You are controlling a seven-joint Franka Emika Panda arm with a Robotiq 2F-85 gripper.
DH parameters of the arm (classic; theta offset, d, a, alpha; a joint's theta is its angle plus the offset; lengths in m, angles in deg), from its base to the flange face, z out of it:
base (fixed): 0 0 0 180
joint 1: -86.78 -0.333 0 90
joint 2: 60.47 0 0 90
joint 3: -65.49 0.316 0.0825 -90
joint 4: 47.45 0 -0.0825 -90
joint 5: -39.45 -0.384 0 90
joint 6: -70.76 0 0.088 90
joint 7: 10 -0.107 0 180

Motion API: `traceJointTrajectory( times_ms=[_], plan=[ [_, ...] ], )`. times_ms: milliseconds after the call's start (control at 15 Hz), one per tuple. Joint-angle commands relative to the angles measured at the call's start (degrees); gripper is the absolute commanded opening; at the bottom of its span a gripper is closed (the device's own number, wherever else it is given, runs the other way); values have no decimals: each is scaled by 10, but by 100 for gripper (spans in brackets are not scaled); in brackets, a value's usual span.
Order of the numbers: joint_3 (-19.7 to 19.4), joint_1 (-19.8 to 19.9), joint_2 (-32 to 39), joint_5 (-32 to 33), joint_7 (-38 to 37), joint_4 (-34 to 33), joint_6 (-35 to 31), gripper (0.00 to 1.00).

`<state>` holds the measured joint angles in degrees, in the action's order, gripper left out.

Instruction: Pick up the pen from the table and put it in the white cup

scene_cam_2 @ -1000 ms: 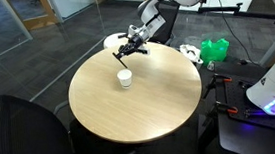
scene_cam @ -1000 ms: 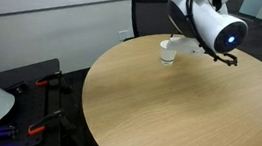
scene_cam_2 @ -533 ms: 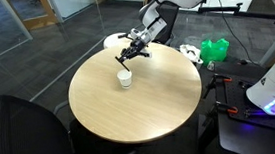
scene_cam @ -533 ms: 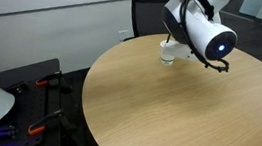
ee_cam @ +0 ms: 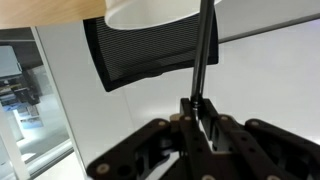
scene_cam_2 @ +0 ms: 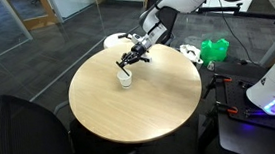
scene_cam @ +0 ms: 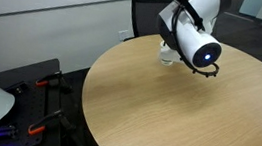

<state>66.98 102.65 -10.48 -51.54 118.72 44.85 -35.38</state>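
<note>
The claw (ee_cam: 197,110), we see, pinches the pen (ee_cam: 203,50) at centre frame; the pen runs up across the white cup (ee_cam: 150,12) at the top edge; the desk (scene_cam_2: 140,102) carries that cup.

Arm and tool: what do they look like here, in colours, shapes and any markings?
The arm has white, rounded, tube-like links with darker joints; its round end cap shows a blue glow. The tool is black, built of angular linked bars with slim fingers. No readable markings can be made out.
</note>
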Motion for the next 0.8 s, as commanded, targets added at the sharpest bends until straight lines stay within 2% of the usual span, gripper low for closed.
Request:
traceJointTrajectory(
  times_ms=[0, 400, 733],
  plan=[
    [-16, -14, 1, -33, 43, 7, 11, 4],
    [-24, -19, 15, -78, 104, 3, 5, 4],
    [-38, -32, 27, -89, 118, 1, -2, 4]
  ],
)
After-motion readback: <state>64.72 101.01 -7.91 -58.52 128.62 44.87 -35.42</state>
